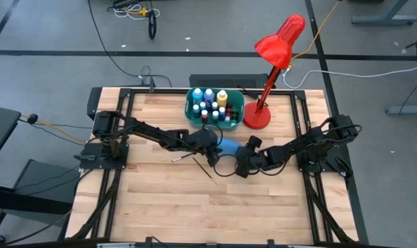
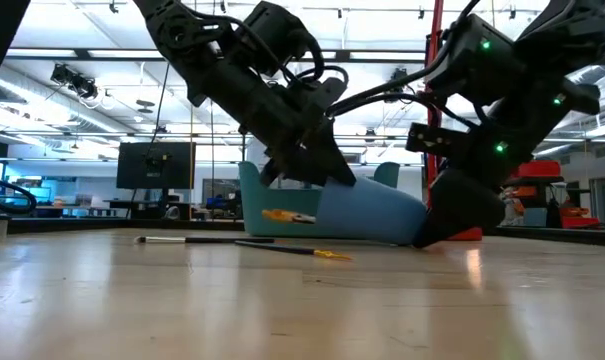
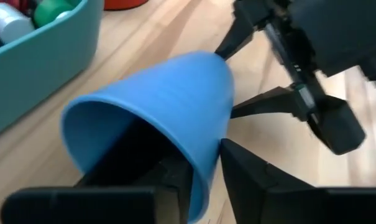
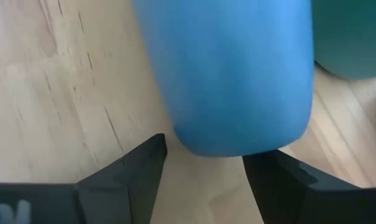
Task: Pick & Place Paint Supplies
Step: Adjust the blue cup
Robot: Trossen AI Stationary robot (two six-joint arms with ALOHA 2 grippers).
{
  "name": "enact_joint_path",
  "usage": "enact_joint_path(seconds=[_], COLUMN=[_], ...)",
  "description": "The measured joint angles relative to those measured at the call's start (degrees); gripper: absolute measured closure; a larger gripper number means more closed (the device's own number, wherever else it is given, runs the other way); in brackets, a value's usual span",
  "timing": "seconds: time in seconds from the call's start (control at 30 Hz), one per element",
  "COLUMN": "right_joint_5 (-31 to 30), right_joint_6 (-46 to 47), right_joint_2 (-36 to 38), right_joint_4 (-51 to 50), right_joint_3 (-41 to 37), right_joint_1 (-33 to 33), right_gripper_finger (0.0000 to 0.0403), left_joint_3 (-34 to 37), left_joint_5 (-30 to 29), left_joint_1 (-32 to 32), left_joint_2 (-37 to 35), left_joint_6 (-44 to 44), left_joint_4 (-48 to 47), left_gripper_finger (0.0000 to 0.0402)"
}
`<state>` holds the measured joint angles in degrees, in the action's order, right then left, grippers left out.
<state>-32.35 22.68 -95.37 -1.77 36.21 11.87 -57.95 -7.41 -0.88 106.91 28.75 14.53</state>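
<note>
Lying on its side on the pale, grained wooden table [image 1: 160,200], a smooth blue plastic cup [image 1: 230,147] of tapered shape is seen between the two grippers. Its open rim is pinched by the left gripper [image 3: 203,171], one dark finger set inside the mouth and one outside the wall, so the cup is held at the lip. Its closed, rounded base is flanked by the right gripper [image 4: 203,162], whose matte black fingers are spread wide on either side of the base, with bare wood visible between them. Just beside the left gripper, two thin paintbrushes [image 1: 194,160] are found flat on the wood, one dark-handled, one with a yellow end [image 2: 327,255]. Farther back, small paint bottles [image 1: 209,103] in blue, yellow, green and red, mostly with white caps, are seen standing upright inside a teal rectangular plastic tub [image 1: 191,114]. A glossy red desk lamp [image 1: 277,41] on a round base is set just beside the tub.
</note>
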Motion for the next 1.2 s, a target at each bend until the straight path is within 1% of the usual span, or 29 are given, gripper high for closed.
enact_joint_path(seconds=[0.13,0.23,0.3,0.37,0.43,0.53,0.7,0.8,0.97,1.1,1.2], right_joint_5=[0.7,3.58,5.02,5.28,5.32,5.75,10.34,12.67,13.8,16.78,19.19], right_joint_6=[-0.91,-0.86,-1.11,-1.16,-1.24,-1.58,-1.55,-1.52,-1.01,-2.34,-3.36], right_joint_2=[-0.13,-0.16,-0.16,-0.2,-0.2,-0.13,-0.13,-0.13,-0.13,-0.11,-0.1], right_joint_4=[1.77,4.21,5.1,6.03,6.93,8.14,9.17,8.77,8.75,9.34,10.49], right_joint_3=[-0.07,-0.11,-0.18,-0.24,-0.24,0.07,0.04,0.04,0.04,0.05,0.73], right_joint_1=[-0.13,-0.25,-0.23,-0.24,-0.23,-0.19,-0.19,-0.11,1.18,2.47,3.34], right_gripper_finger=[0.0183,0.0183,0.0183,0.0183,0.0183,0.0183,0.0183,0.0183,0.0183,0.0183,0.0183], left_joint_3=[-0.91,-3.03,-5.24,-8.0,-11.2,-15.92,-23.77,-26.4,-26.8,-26.69,-26.8], left_joint_5=[3.94,7.53,8.71,9.09,8.76,6.73,5.5,5.49,5.3,2.07,0.7], left_joint_1=[-0.73,-1.15,-1.29,-1.37,-1.36,-0.99,-0.64,-0.1,1.38,2.46,2.48], left_joint_2=[-0.04,-0.06,-0.09,-0.09,-0.11,-0.09,-0.09,-0.09,0.09,1.22,1.21], left_joint_6=[-0.66,-1.67,-2.34,-3.48,-4.76,-6.79,-10.53,-12.56,-15.11,-15.95,-16.37], left_joint_4=[0.08,-1.16,-4.37,-9.49,-15.64,-26.31,-40.88,-47.48,-53.4,-55.32,-54.61], left_gripper_finger=[0.0343,0.0372,0.0388,0.0391,0.0387,0.0381,0.0392,0.0388,0.0387,0.0392,0.0387])
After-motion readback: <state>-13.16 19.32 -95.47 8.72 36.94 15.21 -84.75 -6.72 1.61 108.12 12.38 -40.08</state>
